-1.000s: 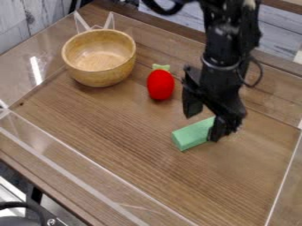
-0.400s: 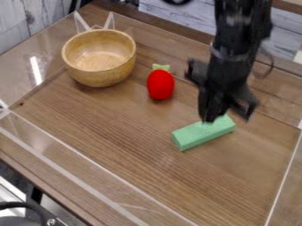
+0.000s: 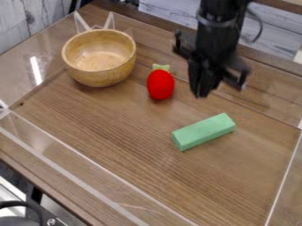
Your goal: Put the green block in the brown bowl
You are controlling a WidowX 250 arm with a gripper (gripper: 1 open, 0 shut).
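While the black pincer point(image 3: 211, 79) hangs over the right half of the table, its dark fingers point down toward the wooden top, and I cannot tell whether they are spread or pressed together. The small, matte, light-green rectangular block point(image 3: 204, 131) lies apart from the pincer, nearer the camera and lower in the view. It rests flat on the tabletop, outside the bowl, with its long side slanting from lower left to upper right.

To the left of the pincer, as the camera sees it, sits the rounded red strawberry-like toy point(image 3: 161, 85), with a green tip point(image 3: 162, 67) at its far end. It stands between the pincer and the bowl, beyond the block and apart from it.

Farther left is the round, light-brown wooden bowl point(image 3: 99, 58), upright, its thick rim circling a smooth tan inside. A pale wire-like piece point(image 3: 92, 19) shows at the bowl's far side. Under all of these spreads the brown wooden table point(image 3: 112, 132), with a pale strip running along its left side. At the lower left corner of the view, dark cables point(image 3: 26, 207) curve beyond the table's edge.
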